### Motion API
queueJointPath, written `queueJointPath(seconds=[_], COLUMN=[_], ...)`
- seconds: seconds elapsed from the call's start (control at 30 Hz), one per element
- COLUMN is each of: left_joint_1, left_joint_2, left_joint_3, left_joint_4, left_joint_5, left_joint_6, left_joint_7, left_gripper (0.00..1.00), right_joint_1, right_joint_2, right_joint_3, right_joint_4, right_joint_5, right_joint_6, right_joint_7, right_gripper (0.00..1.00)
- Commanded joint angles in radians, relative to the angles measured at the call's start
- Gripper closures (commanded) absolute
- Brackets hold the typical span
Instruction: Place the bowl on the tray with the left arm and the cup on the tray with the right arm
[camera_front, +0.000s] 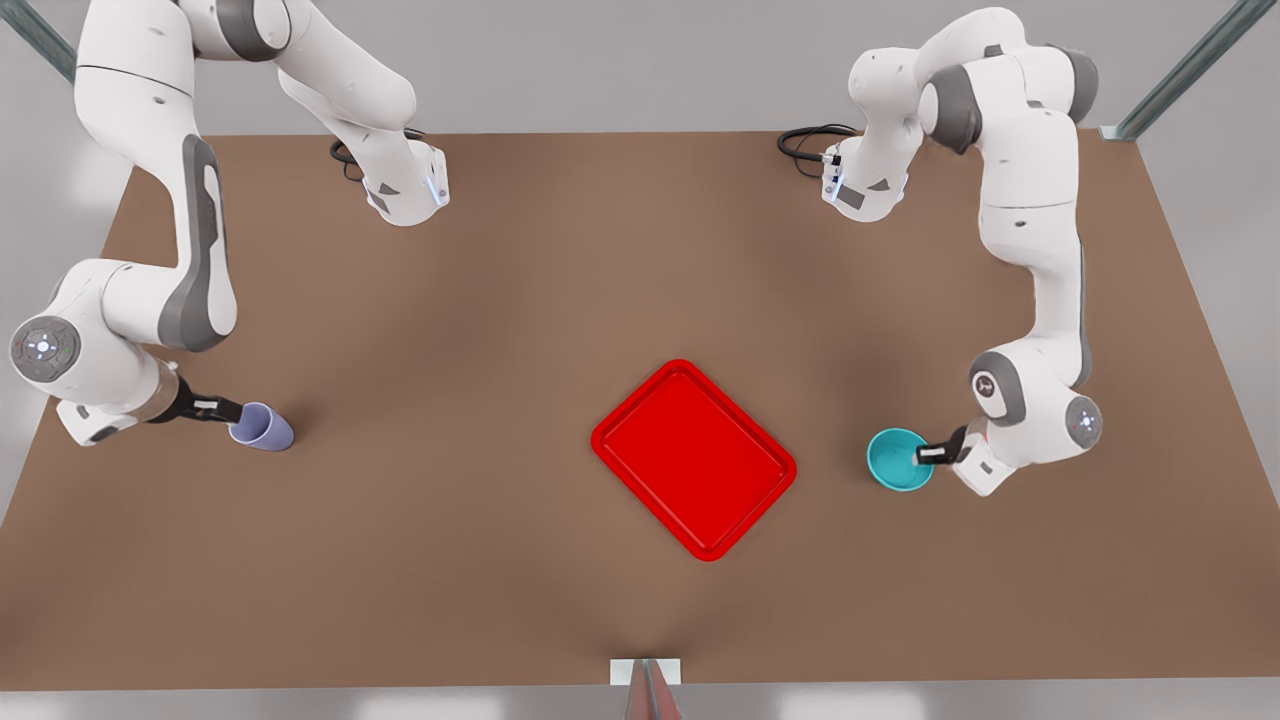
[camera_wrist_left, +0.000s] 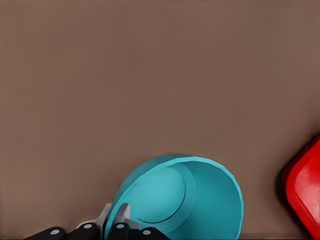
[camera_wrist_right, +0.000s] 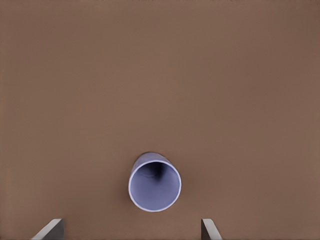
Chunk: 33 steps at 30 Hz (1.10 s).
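The left gripper (camera_front: 930, 455) pinches the glossy teal bowl's (camera_front: 897, 458) rim. The right gripper (camera_front: 222, 410), fingers spread wide, seemingly straddles the lavender tumbler cup (camera_front: 263, 427); it should close squarely before lifting toward the red rectangular tray (camera_front: 693, 458).

Red tray (camera_front: 693, 458) between cup (camera_front: 262, 427) and bowl (camera_front: 898, 459)

White glossy arm shells, grey joint bands, black cables at bases, black-tipped jaws.
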Motion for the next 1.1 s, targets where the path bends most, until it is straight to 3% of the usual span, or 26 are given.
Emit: queueJointPath(seconds=[0.0,0.2,0.3,0.4,0.57,0.6,0.63,0.87,0.9,0.93,0.97,1.0,1.03,1.07], left_joint_1=[-0.013,-0.338,-0.450,-0.489,-0.482,-0.476,-0.476,-0.443,-0.415,-0.415,-0.415,-0.407,-0.349,-0.335], left_joint_2=[-0.005,-0.012,0.046,0.153,0.175,0.175,0.175,0.173,0.164,0.102,0.064,0.072,0.071,0.068], left_joint_3=[0.000,0.001,0.000,-0.015,-0.029,-0.029,-0.029,-0.023,0.000,0.098,0.248,0.389,0.411,0.413], left_joint_4=[0.000,0.091,0.153,0.238,0.238,0.238,0.238,0.252,0.285,0.287,0.328,0.462,0.597,0.658], left_joint_5=[-0.069,-0.198,-0.205,-0.207,-0.207,-0.207,-0.207,-0.201,-0.193,-0.193,-0.192,-0.129,-0.002,0.057], left_joint_6=[-0.003,0.000,0.051,0.097,0.119,0.119,0.119,0.117,0.103,0.059,-0.068,-0.344,-0.599,-0.714], left_joint_7=[-0.005,-0.542,-0.796,-0.918,-0.913,-0.910,-0.910,-0.906,-0.907,-0.918,-0.913,-0.803,-0.591,-0.534], left_gripper=[0.79,0.79,0.79,0.79,0.79,0.51,0.00,0.00,0.00,0.00,0.00,0.00,0.00,0.00], right_joint_1=[-0.002,-0.011,-0.008,-0.009,-0.015,-0.017,-0.021,-0.064,-0.069,-0.072,-0.072,-0.071,-0.072,-0.080], right_joint_2=[0.000,0.000,0.002,0.007,0.010,0.017,0.039,0.086,0.086,0.086,0.085,0.085,0.085,0.083], right_joint_3=[0.000,0.000,0.000,0.000,0.000,0.000,0.000,0.000,0.000,0.000,0.000,0.002,0.002,0.002], right_joint_4=[0.001,-0.047,-0.047,-0.044,-0.044,-0.044,-0.048,-0.067,-0.073,-0.073,-0.073,-0.073,-0.075,-0.090], right_joint_5=[0.000,-0.002,-0.002,-0.002,-0.002,-0.003,-0.003,-0.002,-0.002,-0.002,-0.002,0.000,0.000,0.000], right_joint_6=[0.000,0.047,0.057,0.057,0.060,0.063,0.098,0.156,0.156,0.155,0.149,0.146,0.144,0.147], right_joint_7=[0.001,-0.023,-0.026,-0.037,-0.038,-0.035,-0.034,-0.057,-0.057,-0.057,-0.057,-0.057,-0.057,-0.057], right_gripper=[0.00,0.00,0.00,0.00,0.00,0.00,0.00,0.00,0.00,0.00,0.00,0.00,0.00,0.00])
